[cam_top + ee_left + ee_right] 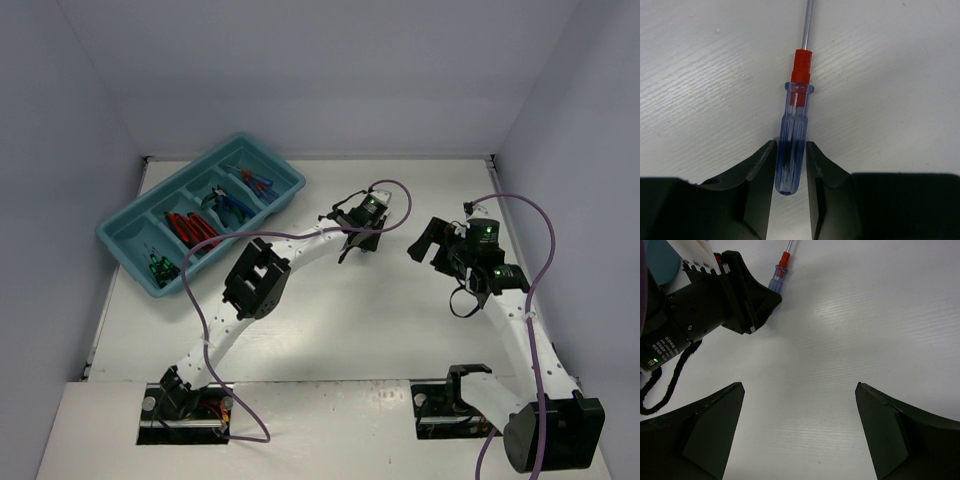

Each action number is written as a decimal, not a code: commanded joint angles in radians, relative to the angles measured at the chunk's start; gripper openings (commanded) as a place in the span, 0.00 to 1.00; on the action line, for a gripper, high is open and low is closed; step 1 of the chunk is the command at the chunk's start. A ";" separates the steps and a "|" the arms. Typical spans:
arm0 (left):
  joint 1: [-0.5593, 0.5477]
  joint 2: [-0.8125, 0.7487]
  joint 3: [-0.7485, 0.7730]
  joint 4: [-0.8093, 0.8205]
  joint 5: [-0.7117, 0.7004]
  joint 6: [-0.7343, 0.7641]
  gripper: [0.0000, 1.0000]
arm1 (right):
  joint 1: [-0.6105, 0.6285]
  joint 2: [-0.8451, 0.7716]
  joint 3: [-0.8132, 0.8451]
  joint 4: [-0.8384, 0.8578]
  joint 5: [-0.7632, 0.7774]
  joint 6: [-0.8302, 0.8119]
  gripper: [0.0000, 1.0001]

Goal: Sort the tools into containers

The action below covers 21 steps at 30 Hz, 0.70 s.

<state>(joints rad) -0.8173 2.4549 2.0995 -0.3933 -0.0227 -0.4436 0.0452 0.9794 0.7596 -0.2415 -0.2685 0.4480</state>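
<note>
- Desk (380, 330): white and flat, with a fine ribbed grain visible in both wrist views.
- Tray (170, 187): teal-blue moulded plastic, rectangular with rounded corners, set askew at the far left of the desk. Inner dividers split it into long compartments.
- Right tool (800, 390): black wedge-shaped fingers spread wide with nothing between them, poised over bare desk just right of the left tool.
- Left tool (791, 150): black tapered fingers closed against both sides of the screwdriver handle near its butt end.
- Tray contents, near compartment to far: green-handled pliers (158, 266), red-handled cutters (190, 228), blue-handled pliers (230, 206), then blue and red handles (257, 181) too small to identify further.
- Screwdriver (795, 125): lies flat on the desk near its middle, well apart from the tray. The handle is clear blue-tinted plastic, fluted, with a flared collar, then a red ferrule and a thin bright metal shaft pointing away from the left tool.
</note>
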 commanded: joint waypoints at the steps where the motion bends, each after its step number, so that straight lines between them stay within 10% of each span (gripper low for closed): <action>1: -0.007 -0.035 0.026 0.019 0.001 0.001 0.14 | -0.008 -0.009 -0.007 0.031 -0.010 -0.002 0.91; 4: -0.004 -0.078 0.002 0.016 -0.021 0.018 0.00 | -0.008 -0.008 -0.013 0.031 -0.008 -0.005 0.91; 21: 0.293 -0.576 -0.243 -0.040 -0.186 -0.248 0.00 | -0.017 0.013 0.018 0.031 0.018 -0.045 0.91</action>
<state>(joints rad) -0.6188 1.9902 1.8661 -0.4561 -0.1299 -0.5725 0.0377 0.9804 0.7441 -0.2440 -0.2661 0.4238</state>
